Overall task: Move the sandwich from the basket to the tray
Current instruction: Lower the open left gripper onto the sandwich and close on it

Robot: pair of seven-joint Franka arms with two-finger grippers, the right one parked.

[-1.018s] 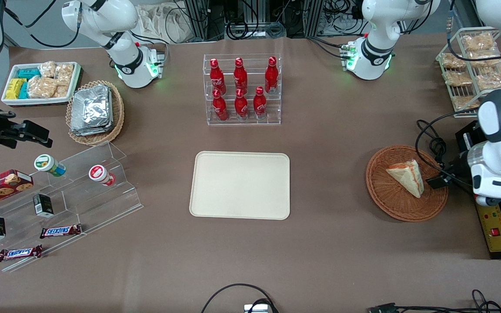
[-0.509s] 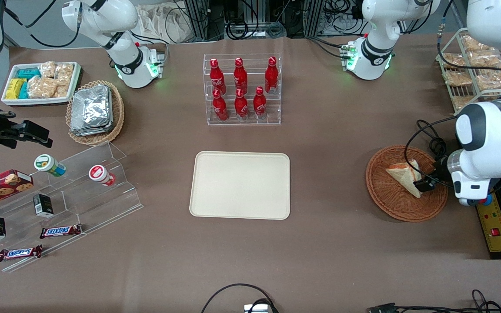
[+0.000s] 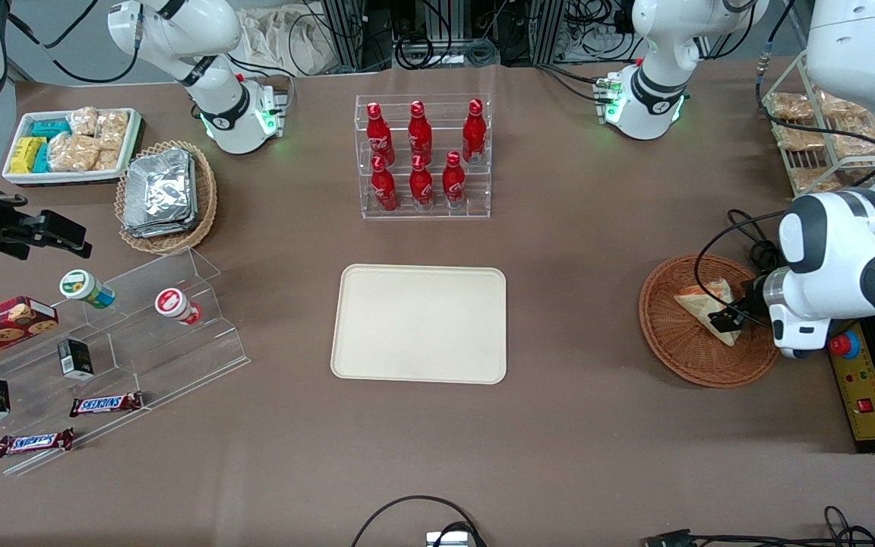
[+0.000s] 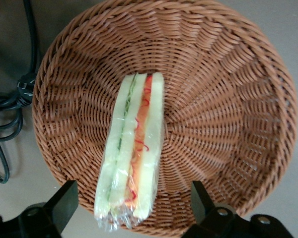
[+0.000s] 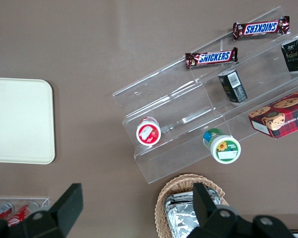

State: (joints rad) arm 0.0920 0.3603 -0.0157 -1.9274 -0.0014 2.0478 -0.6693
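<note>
Pincer (image 4: 130,210) spread wide above the sandwich (image 4: 131,151) lying in the basket (image 4: 228,99)

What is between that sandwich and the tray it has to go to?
Nothing visible. The sandwich lies in the basket, with the open hand over it, and only bare table lies between basket and tray.

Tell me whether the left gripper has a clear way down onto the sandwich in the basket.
Probably yes. The left gripper hangs over the sandwich, jaws open and set wide of it on either side. Nothing else lies in the reddish-brown wicker basket to block the way down.
</note>
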